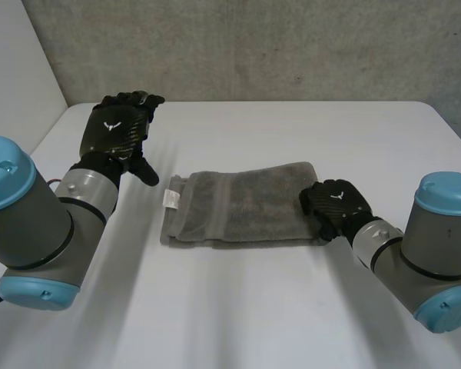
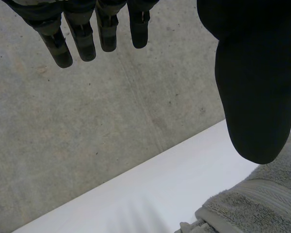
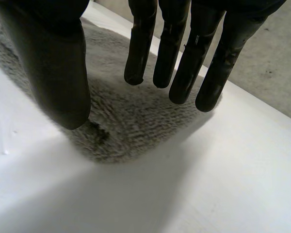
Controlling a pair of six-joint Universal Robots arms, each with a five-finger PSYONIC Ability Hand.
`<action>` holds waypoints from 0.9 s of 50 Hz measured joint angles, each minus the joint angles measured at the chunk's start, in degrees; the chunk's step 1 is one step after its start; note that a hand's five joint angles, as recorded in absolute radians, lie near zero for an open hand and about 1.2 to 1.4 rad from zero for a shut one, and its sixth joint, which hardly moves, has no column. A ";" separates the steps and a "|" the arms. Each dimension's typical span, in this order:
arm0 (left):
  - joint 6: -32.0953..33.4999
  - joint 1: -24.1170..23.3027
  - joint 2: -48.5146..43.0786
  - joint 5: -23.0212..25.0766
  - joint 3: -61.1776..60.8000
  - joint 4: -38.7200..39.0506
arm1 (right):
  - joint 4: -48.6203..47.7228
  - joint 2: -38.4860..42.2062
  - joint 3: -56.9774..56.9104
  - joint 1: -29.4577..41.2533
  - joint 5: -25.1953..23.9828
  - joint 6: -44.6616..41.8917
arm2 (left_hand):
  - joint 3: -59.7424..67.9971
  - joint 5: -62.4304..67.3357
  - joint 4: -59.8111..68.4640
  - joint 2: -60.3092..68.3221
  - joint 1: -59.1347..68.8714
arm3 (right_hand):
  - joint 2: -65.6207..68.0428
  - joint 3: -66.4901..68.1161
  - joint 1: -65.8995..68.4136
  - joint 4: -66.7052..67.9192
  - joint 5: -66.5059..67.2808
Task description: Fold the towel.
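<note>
A grey towel [image 1: 238, 204], folded into a long strip, lies flat in the middle of the white table [image 1: 238, 307]; a small white label [image 1: 170, 198] shows at its left end. My right hand [image 1: 334, 204] rests at the towel's right end. In the right wrist view its fingers [image 3: 179, 58] are straight over the towel's corner [image 3: 131, 126] and the thumb stands apart by the edge, gripping nothing. My left hand [image 1: 115, 127] is raised off the table to the left of the towel, open, with fingers [image 2: 82, 39] spread; the towel's end [image 2: 262, 204] lies beyond its thumb.
A grey concrete wall [image 1: 253, 46] rises behind the table's far edge. A pale wall [image 1: 15, 69] stands at the left. Both arms come in from the near corners, and bare table lies all round the towel.
</note>
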 measured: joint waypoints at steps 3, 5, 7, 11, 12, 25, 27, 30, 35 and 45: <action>0.00 -0.02 -0.01 0.00 -0.21 0.11 | -0.51 0.25 -0.11 -0.50 0.51 -0.19 | 0.00 0.00 0.00 0.00 0.00 | 3.51 3.01 2.91 2.98 2.56; 0.00 -0.03 -0.03 0.00 -0.27 0.14 | -0.65 0.31 -0.17 -0.85 0.85 -0.24 | 0.00 0.00 0.00 0.00 0.00 | 5.95 5.06 5.04 4.93 4.39; 0.00 -0.04 -0.04 0.00 -0.30 0.15 | -0.70 0.34 -0.21 -1.23 1.22 -0.26 | 0.00 0.00 0.00 0.00 0.00 | 7.59 6.61 6.63 6.60 5.70; 0.01 -0.05 -0.02 0.00 -0.34 0.16 | -0.69 0.38 -0.36 -1.62 1.61 -0.29 | 0.00 0.00 0.00 0.00 0.00 | 7.72 6.79 6.83 6.84 5.82; 0.01 -0.06 -0.02 0.00 -0.35 0.16 | -0.67 0.43 -0.42 -1.66 1.69 -0.29 | 0.00 0.00 0.00 0.00 0.00 | 7.71 6.75 6.81 6.81 5.81; 0.01 -0.02 0.02 0.00 -0.70 0.40 | -0.52 2.16 -0.98 -1.22 1.64 0.02 | 0.00 0.00 0.00 -0.01 0.00 | 3.85 2.31 2.36 2.76 1.92; 0.01 -0.01 0.00 0.00 -0.71 0.41 | -0.52 2.30 -1.00 -1.27 1.60 0.03 | 0.00 0.00 0.00 -0.01 0.00 | 5.26 4.34 4.37 4.40 3.93; 0.01 0.00 -0.03 0.00 -0.72 0.41 | -0.56 2.66 -1.05 -1.43 1.60 0.03 | 0.00 0.00 0.00 -0.01 0.00 | 16.57 14.67 15.61 14.73 14.36; 0.05 0.00 -0.07 0.00 -0.78 0.42 | -0.95 3.20 -1.34 -1.68 1.77 -0.54 | 0.00 0.00 0.00 -0.01 0.00 | 34.62 34.69 32.58 34.70 33.60; 0.06 0.06 0.06 -0.02 -0.69 0.49 | -0.12 2.00 -9.27 5.56 1.17 -15.87 | 0.00 0.00 0.00 -0.01 0.00 | 34.62 35.13 33.18 34.99 34.48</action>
